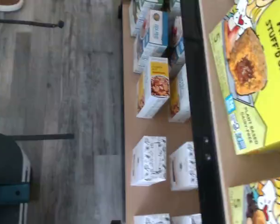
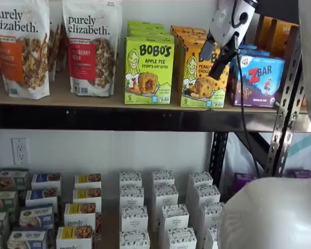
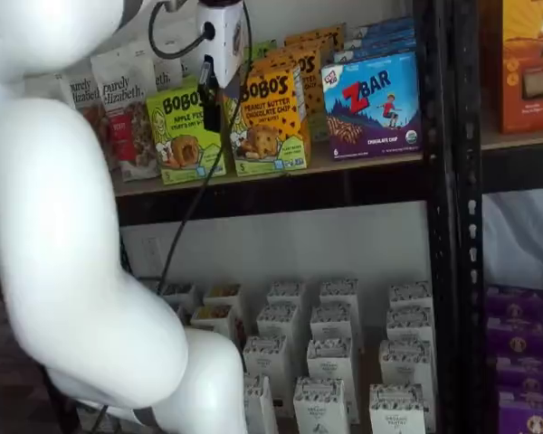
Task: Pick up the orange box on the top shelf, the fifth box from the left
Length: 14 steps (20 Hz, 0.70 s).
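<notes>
Just behind the claw (image 2: pixel 213 61) — orange box (image 2: pixel 202 78), on top shelf (image 2: pixel 93 99)

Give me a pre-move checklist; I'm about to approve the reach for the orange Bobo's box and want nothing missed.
1. Target identified: orange box stands upright at the front of the top shelf: ok.
2. Claw hangs in front of the target's upper part: ok.
3. Claw opening: the fingers are open: ok.
4. Neighbours: green Apple Pie box and ZBar box flank it closely: not ok.
5. Cable hangs across the shelf front: not ok.
</notes>
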Each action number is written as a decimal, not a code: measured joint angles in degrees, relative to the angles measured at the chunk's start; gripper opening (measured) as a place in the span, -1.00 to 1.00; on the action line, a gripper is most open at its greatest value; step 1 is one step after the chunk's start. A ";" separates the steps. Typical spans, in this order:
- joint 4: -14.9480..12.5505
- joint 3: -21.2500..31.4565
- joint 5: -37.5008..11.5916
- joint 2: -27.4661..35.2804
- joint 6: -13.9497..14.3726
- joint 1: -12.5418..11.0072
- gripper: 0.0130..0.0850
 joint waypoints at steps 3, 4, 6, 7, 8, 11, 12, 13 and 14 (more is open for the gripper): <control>0.07 -0.55 -1.03 0.13 -0.19 -0.34 1.00; -0.19 -1.02 -1.19 0.36 -0.18 -0.33 1.00; -1.07 -2.03 -1.40 0.86 -0.04 -0.09 1.00; -1.50 -2.35 -1.91 0.95 0.06 0.07 1.00; -2.25 -2.73 -2.47 1.06 0.23 0.38 1.00; -4.07 -3.77 -3.72 1.54 0.59 1.11 1.00; -4.56 -4.36 -3.70 1.91 0.65 1.24 1.00; -4.86 -5.01 -3.53 2.34 0.67 1.27 1.00; -5.02 -5.69 -3.30 2.80 0.67 1.26 1.00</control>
